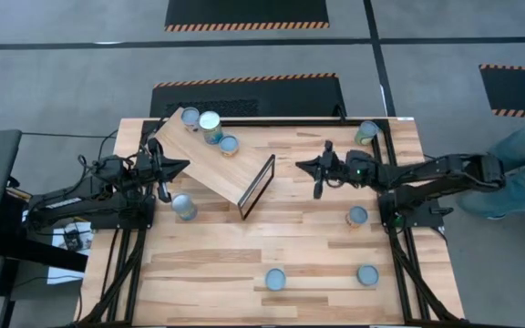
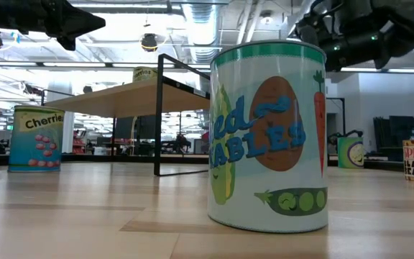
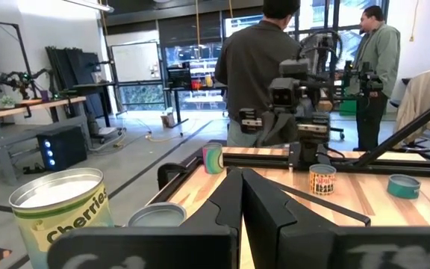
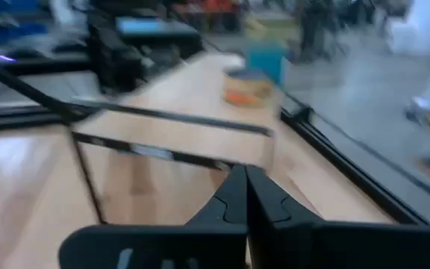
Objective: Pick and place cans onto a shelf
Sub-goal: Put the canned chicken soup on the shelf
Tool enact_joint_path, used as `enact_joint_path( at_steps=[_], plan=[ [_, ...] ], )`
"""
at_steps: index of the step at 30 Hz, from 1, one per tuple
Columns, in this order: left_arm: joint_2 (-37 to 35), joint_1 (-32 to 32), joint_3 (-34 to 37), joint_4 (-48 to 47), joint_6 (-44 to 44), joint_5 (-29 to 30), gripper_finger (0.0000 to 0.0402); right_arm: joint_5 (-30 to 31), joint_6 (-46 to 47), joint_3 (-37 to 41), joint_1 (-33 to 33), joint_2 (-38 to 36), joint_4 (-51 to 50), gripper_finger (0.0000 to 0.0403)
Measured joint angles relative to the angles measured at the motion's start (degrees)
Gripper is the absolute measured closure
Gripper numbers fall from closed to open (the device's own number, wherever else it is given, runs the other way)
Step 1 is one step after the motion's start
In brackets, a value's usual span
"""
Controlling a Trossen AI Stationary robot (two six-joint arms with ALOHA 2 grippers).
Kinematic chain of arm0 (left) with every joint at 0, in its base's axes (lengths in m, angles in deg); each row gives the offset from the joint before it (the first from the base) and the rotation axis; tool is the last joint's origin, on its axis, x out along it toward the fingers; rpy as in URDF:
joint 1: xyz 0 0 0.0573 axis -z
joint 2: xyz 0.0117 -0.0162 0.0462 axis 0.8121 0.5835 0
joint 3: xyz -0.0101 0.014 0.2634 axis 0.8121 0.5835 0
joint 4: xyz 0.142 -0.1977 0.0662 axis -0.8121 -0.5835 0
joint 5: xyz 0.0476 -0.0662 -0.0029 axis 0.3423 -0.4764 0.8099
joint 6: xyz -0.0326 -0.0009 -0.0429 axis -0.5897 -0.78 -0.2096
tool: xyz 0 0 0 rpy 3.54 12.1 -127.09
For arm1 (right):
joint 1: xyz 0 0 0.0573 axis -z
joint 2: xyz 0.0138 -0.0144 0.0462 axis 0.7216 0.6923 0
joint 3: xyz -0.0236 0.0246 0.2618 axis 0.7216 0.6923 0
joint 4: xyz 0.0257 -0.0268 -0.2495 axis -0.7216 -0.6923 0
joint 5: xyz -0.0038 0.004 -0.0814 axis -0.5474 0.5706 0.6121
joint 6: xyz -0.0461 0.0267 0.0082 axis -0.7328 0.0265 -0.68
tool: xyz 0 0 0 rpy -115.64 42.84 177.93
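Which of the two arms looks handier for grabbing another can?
Probably the left: the left gripper, empty, is held well above and to one side of a silver-topped tin beside the slanted light wood shelf. The right gripper has none as near.

**An open workshop around the bench**

Grey concrete floor (image 1: pixel 62 82) crossed by dark seams surrounds the light plank tabletop (image 1: pixel 272 246). Black floor mats with orange-striped edges (image 1: pixel 247 14) lie beyond it. Overhead run silver ducts (image 2: pixel 192 25) and bright strip lights (image 2: pixel 99 65). A white board (image 3: pixel 134 61) stands near a wooden side bench (image 3: pixel 21 112), and two people (image 3: pixel 256 67) stand by tall windows (image 3: pixel 192 37)
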Motion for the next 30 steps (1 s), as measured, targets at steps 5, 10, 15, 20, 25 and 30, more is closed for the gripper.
enact_joint_path(
  at_steps=[5, 10, 15, 20, 25, 30],
  plan=[
    [0.0, 0.0, 0.0, 0.0, 0.0, 0.0, 0.0401, 2.3, 1.8, -7.7, 8.4, -5.0, -26.1, 0.0396],
    [0.0, 0.0, 0.0, 0.0, 0.0, 0.0, 0.0401, 2.8, 1.1, -17.8, 20.5, -5.1, -49.9, 0.0394],
    [0.0, 0.0, 0.0, 0.0, 0.0, 0.0, 0.0401, 2.6, 0.0, -23.6, 33.3, -1.1, -62.7, 0.0393],
    [0.0, 0.0, 1.3, 3.2, -0.2, 0.0, 0.0401, 2.6, -0.5, -26.6, 43.1, 4.3, -68.5, 0.0378],
    [0.0, 0.0, 4.1, 8.3, -0.4, -0.1, 0.0401, 2.6, 0.0, -28.2, 48.0, 9.8, -69.9, 0.0335],
    [0.0, 0.0, 4.2, 8.8, -0.3, 0.6, 0.0401, 4.9, 1.1, -30.9, 48.0, 13.6, -73.2, 0.0293]
  ],
)
